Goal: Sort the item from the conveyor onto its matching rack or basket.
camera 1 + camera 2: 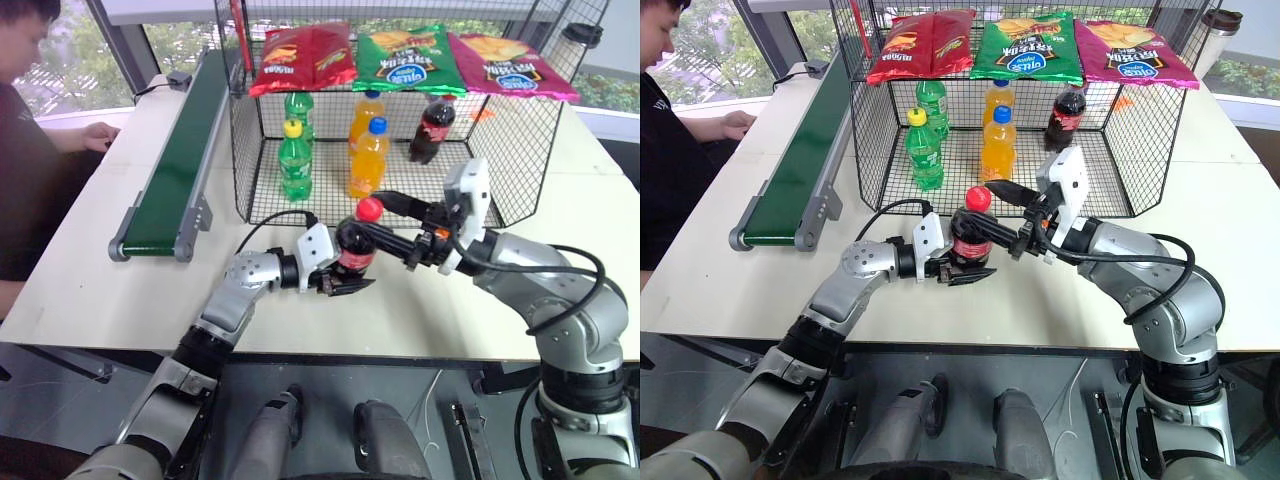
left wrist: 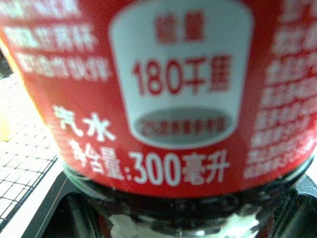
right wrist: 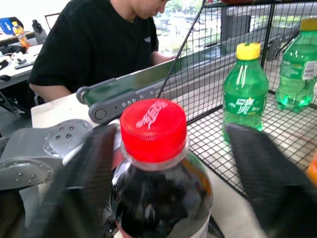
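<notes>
The left gripper (image 1: 335,275) clamps the cola bottle (image 1: 354,246) upright just above the bench (image 1: 90,290), in front of the wire cage (image 1: 520,130). The right gripper (image 1: 395,222) straddles its neck, whether gripping cannot be told.

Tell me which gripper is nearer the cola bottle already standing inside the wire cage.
Right. The right gripper sits just in front of the cage, below that cola bottle. The left gripper is lower and further left, shut on the second cola bottle.
</notes>
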Action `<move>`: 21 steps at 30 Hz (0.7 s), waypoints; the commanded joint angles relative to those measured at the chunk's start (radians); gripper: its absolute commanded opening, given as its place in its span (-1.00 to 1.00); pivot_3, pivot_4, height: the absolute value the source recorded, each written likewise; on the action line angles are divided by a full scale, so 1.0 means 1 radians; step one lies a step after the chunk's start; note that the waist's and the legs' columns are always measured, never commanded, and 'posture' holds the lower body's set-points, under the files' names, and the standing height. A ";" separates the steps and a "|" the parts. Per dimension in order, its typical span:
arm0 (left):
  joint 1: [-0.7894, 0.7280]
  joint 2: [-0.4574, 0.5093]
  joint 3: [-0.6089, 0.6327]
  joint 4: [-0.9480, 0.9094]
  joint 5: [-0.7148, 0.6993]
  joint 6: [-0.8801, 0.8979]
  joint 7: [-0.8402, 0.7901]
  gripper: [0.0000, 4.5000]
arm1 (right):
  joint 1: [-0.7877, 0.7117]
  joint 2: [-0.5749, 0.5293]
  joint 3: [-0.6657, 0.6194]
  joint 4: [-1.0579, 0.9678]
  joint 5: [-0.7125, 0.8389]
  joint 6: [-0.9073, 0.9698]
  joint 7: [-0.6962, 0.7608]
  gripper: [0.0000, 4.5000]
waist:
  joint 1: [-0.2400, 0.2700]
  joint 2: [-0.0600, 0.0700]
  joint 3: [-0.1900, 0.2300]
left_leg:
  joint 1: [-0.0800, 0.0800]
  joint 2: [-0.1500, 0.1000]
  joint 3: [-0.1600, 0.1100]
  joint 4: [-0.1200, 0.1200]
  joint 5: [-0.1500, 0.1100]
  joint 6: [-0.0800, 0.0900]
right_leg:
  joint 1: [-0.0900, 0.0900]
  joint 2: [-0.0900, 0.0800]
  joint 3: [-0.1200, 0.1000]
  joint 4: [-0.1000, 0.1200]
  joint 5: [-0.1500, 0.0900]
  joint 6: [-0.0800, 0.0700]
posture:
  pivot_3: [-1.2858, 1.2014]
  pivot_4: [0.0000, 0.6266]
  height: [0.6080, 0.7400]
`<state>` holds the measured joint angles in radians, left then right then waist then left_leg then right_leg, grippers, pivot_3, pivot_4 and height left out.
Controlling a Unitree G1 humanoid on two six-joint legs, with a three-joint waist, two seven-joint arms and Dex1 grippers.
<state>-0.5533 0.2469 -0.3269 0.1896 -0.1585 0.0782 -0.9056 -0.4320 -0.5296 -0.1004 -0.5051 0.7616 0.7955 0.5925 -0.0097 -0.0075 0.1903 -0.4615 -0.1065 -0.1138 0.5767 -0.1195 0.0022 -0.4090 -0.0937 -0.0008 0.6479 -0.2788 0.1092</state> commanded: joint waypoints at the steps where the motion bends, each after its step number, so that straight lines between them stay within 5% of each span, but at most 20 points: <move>1: -0.034 -0.018 0.021 -0.021 0.003 -0.027 0.012 0.35 | -0.015 0.002 -0.014 -0.015 0.006 -0.020 -0.011 -0.45 | 0.000 0.000 0.000 | 0.000 0.000 0.000 0.000 0.000 0.000 | 0.000 0.000 0.000 0.000 0.000 0.000 | 0.03 -0.52 0.97; 8: -0.045 -0.032 0.034 -0.008 -0.004 -0.030 0.024 0.35 | -0.020 0.005 -0.014 -0.013 0.007 -0.013 -0.030 -0.52 | 0.000 0.000 0.000 | 0.000 0.000 0.000 0.000 0.000 0.000 | 0.000 0.000 0.000 0.000 0.000 0.000 | 0.03 -0.52 0.97; 11: -0.051 -0.034 0.044 -0.006 -0.021 -0.019 0.009 0.97 | -0.022 0.004 -0.018 -0.004 0.006 -0.019 -0.033 -0.52 | 0.001 0.000 0.000 | 0.000 0.000 0.000 0.001 0.000 0.000 | 0.000 0.000 0.000 0.001 0.000 0.000 | 0.03 -0.52 0.97; 21: 0.011 0.049 0.057 -0.109 -0.012 0.078 -0.006 0.99 | -0.081 -0.022 -0.068 0.071 -0.061 -0.053 -0.085 -0.52 | -0.003 0.000 0.000 | 0.000 0.000 0.000 0.001 0.000 0.001 | 0.000 0.001 0.000 0.002 0.000 0.001 | 0.03 -0.52 0.97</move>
<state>-0.5568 0.2782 -0.2910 0.1480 -0.1609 0.1370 -0.9060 -0.4624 -0.5377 -0.1061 -0.4247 0.7153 0.7949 0.5246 -0.0128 -0.0072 0.1902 -0.4610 -0.1065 -0.1138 0.5776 -0.1191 0.0028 -0.4090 -0.0932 -0.0010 0.6502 -0.2785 0.1098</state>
